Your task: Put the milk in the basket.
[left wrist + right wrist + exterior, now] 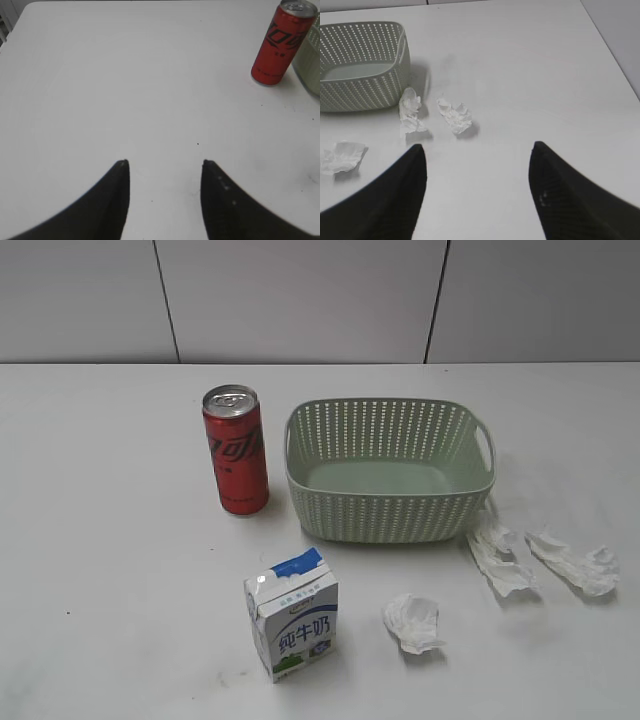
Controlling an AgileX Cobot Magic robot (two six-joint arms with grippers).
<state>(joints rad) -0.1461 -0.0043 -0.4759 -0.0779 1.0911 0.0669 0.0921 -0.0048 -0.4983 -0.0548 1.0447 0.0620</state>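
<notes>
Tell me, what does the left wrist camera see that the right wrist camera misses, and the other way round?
Only the left wrist view shows the red soda can, standing upright, and its own open left gripper. Only the right wrist view shows three crumpled tissues and the open right gripper. Both share the white table and the green basket, though the left sees just a sliver of it. Neither shows the milk.
</notes>
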